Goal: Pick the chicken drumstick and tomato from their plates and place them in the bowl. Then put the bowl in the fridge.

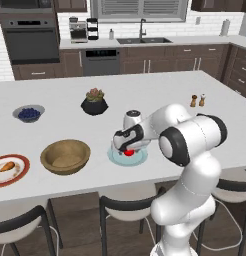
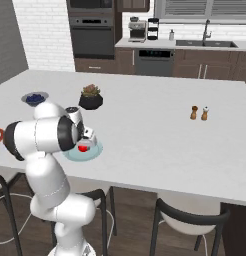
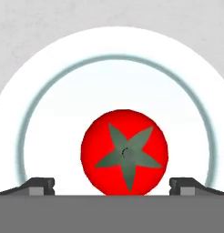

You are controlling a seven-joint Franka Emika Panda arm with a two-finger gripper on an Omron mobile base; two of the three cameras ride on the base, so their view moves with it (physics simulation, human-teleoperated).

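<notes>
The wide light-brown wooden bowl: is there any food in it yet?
No, the wide light-brown wooden bowl shows a bare inside in the left base view.

Both base views look across the island (image 1: 145, 90) toward twelve o'clock; the hand view stares down, close over the tomato (image 3: 124, 152).

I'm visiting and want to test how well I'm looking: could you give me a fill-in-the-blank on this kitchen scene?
1. The tomato lies on the pale ____ plate.
2. The gripper hangs over it with its jaws ____.
3. The wooden bowl holds ____.
4. The drumstick lies on the ____-rimmed plate.

Missing words: blue; open; nothing; red
</notes>
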